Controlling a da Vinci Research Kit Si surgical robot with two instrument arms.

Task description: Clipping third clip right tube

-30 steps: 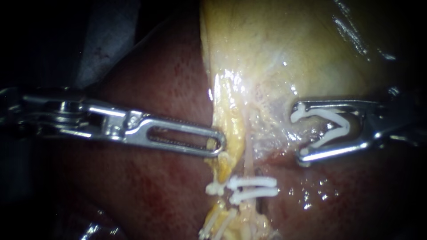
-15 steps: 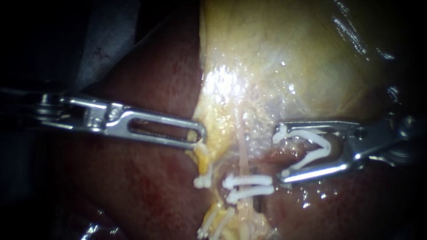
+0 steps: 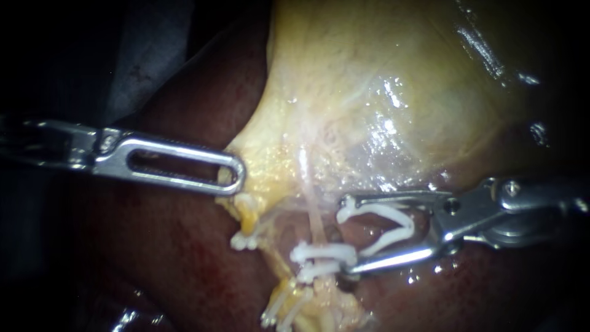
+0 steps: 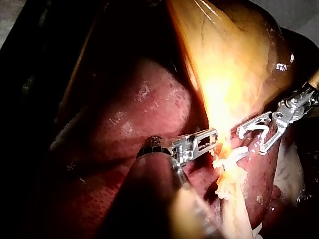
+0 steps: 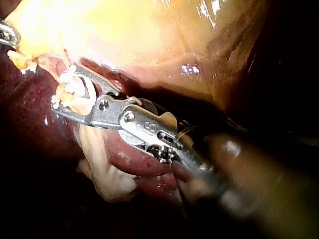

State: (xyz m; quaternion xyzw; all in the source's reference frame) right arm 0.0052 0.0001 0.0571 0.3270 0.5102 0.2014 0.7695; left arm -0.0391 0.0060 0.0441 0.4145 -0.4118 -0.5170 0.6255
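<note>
The loaded clip (image 3: 407,226) sits as a white V between the jaws of the right instrument (image 3: 345,235), both spread jaws bearing on its legs. Its long axis lies level in the endoscope view, mouth facing the right tube (image 3: 312,209), which stands just ahead of it. The lower jaw ends just beside the two placed clips (image 3: 324,252) crossing that tube.

The left instrument (image 3: 235,179) has its jaws closed on yellow tissue (image 3: 258,184) at the edge of the gallbladder (image 3: 381,80). Dark red liver (image 3: 184,258) lies around; beyond is darkness.

Only the right wrist view shows a pale strip (image 5: 99,169) hanging under the right instrument (image 5: 64,87). Only the left wrist view shows the liver's broad dome (image 4: 134,109).
</note>
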